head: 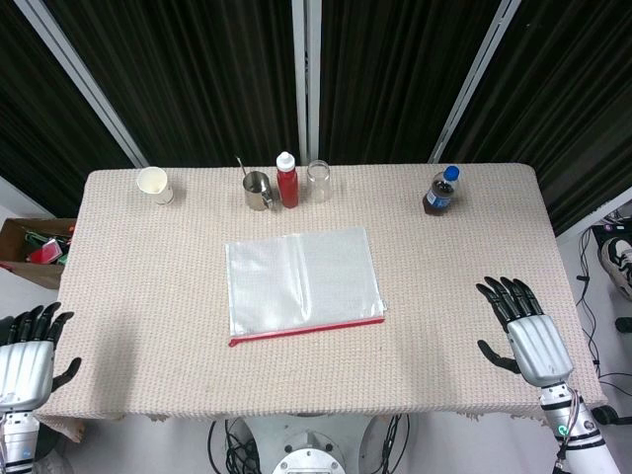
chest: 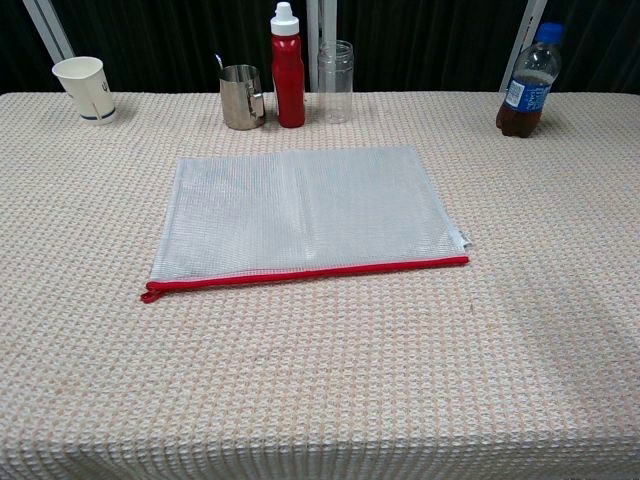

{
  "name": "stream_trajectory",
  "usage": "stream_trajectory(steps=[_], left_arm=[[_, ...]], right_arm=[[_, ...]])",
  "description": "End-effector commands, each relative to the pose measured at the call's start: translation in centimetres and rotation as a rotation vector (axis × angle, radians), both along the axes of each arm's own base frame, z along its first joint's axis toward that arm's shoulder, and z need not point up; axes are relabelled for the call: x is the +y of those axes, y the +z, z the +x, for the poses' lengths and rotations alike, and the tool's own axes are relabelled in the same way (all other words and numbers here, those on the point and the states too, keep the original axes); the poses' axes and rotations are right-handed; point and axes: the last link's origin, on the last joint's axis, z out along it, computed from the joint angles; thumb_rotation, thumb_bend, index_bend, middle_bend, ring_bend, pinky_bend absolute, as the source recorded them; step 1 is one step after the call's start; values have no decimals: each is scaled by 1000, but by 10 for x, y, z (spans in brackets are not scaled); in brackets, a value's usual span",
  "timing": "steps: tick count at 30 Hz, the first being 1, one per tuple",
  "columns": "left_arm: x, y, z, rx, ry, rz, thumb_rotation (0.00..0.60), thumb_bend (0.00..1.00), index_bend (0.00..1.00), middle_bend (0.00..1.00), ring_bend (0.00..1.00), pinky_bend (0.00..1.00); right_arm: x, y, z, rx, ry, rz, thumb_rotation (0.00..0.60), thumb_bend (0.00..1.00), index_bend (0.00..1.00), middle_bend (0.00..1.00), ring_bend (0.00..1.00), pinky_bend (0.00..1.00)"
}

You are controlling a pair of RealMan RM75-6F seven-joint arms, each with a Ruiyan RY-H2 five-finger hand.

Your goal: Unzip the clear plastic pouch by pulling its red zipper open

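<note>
While the head view takes in both hands, the chest view shows neither, only the table (chest: 560, 380) and what lies on it. The left hand (head: 28, 357) hangs off the table's near left corner, fingers spread and holding nothing. The right hand (head: 523, 329) hovers over the near right part of the cloth, fingers likewise apart and empty. Both are well apart from the pouch (head: 301, 279), which lies flat in the middle of the table, a little skewed. Its red zipper (head: 308, 329) runs along the near edge and looks closed along its whole length. The chest view makes the mesh texture of the pouch (chest: 305, 208) plain and shows the zipper (chest: 310, 273) ending in a small red lump at its left end; which end carries the pull I cannot tell for sure.

Along the far edge, from left to right: a paper cup (head: 154, 185), a steel jug (head: 258, 190) with a thin stick in it, a red bottle (head: 286, 182) with a white cap just beside the jug, a clear jar (head: 318, 182), and farther right a cola bottle (head: 442, 191) with a blue cap. The head view alone shows a cardboard box (head: 35, 250) on the floor, left of the table. Nothing lies between either hand and the pouch.
</note>
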Motion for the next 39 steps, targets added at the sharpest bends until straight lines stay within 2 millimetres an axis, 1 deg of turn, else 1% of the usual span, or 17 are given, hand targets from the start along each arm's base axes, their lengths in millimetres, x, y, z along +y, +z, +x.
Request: stream_trajectory(steps=[1,5,7,8,11,14,15,17,18,24,27,30,33,36,39], left_arm=[[2,-2,-1,-4,5,-2,600,189,238,138,109,146],[3,-2,-1,-7,5,1,600,190,238,138,109,146],[3,-1,-1,-7,1,4,600,190,238,138,109,146],[2,-1,0,-8,-1,5,600,190,238,138,109,146],[1,-2,2,-14,-12,6,600,190,238,138,109,146],[0,-3,3,-23,-24,1,600,190,238,138,109,146],[0,-3,4,-24,-26,0,600,190,238,138,109,146],[-1,-3,4,-25,-28,1,600,190,238,138,109,146],[-1,-3,4,-27,-28,3,600,189,238,138,109,146],[0,-1,1,-35,-26,9,600,190,238,138,109,146],[1,-2,-1,-39,-19,2,600,190,238,138,109,146],[2,-2,-3,-44,-16,-1,600,190,238,138,109,146],[3,-2,-6,-49,-10,-6,600,190,238,138,109,146],[4,-2,-8,-55,-6,-9,600,190,238,138,109,146],[4,-2,-9,-57,-3,-8,600,189,238,138,109,146]], right_arm=[[-4,-3,4,4,4,15,600,188,102,73,0,0],[-8,-11,13,-8,39,58,600,188,105,85,0,0],[-11,-19,21,-7,76,104,600,188,105,89,0,0],[-14,-23,26,-3,98,127,600,188,105,91,0,0],[-23,-42,49,25,194,210,600,187,105,94,0,0],[-32,-67,80,39,297,308,600,179,109,95,0,0],[-37,-78,94,47,339,346,600,178,111,95,0,0],[-46,-96,112,58,384,400,600,176,107,95,0,0],[-52,-108,125,71,415,431,600,176,103,94,0,0],[-84,-170,181,112,488,552,600,162,74,82,0,0],[-93,-197,204,139,514,580,600,159,63,78,0,0],[-100,-222,223,154,525,604,600,159,61,76,0,0],[-108,-242,238,181,535,603,600,158,61,71,0,0],[-118,-256,251,190,530,588,600,158,61,70,0,0],[-130,-263,258,196,512,566,600,158,61,70,0,0]])
